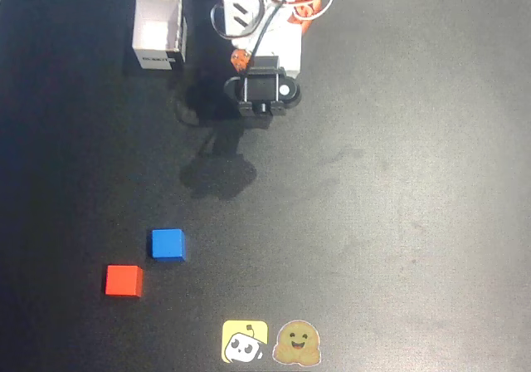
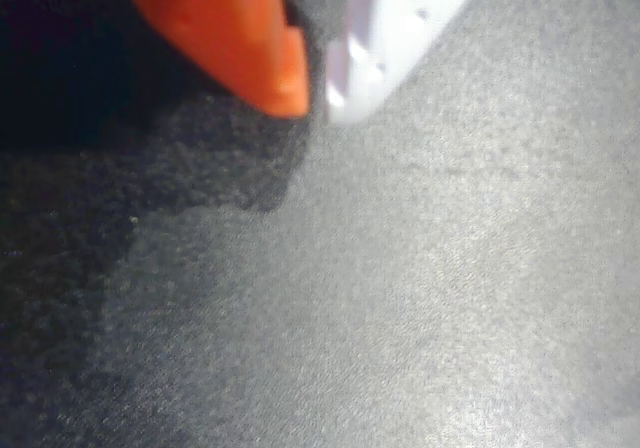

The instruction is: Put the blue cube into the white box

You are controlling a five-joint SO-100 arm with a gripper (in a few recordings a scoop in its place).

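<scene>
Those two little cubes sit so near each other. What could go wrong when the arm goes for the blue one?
The red cube lies close beside the blue cube, so the pincer might nudge or grab the wrong one. The white box is small and stands far across the mat from the cubes, so a drop could catch its thin wall. The pincer's fingertips look nearly together, so it probably must open first.
</scene>
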